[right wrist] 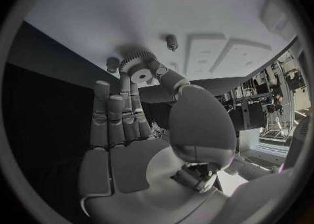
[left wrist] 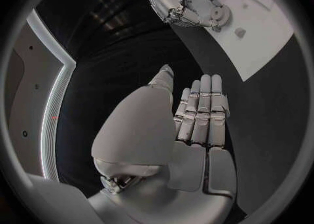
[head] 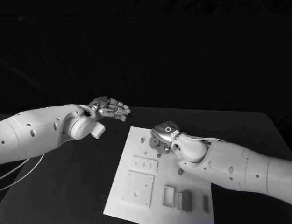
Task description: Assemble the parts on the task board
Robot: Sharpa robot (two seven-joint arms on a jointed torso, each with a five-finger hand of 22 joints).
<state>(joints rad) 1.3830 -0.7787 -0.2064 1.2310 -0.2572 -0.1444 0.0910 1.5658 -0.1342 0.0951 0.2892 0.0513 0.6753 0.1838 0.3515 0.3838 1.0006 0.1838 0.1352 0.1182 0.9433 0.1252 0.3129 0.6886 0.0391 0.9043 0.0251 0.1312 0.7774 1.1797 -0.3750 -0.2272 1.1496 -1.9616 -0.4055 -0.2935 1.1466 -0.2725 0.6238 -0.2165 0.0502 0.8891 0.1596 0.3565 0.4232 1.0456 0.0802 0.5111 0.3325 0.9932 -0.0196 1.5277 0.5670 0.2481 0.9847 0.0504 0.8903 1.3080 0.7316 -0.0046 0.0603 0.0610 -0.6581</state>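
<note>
- I see the flat white rectangular task board lying in the middle of the black worktop, its long side running away from the robot at a slight slant.
- My right silver hand is over the far end of the board. In the right wrist view its thumb and a finger pinch a small grey toothed gear wheel, so that hand is grasping the gear.
- That gear sits low over the board's far end, just beside a short round peg and near a second small peg. I cannot tell whether the gear touches the board or is seated on anything.
- The other fingers of the right hand lie straight and close together, away from the gear.
- My left silver hand hovers off the board's far left corner, above the bare worktop. Its fingers are stretched out flat side by side and it holds nothing; released.
- From the left wrist view I can see the right hand bent over the board's edge.
- Nearer the robot, the board carries a raised square plate, a smaller plate with slots and a row of upright rectangular blocks near the close edge.
</note>
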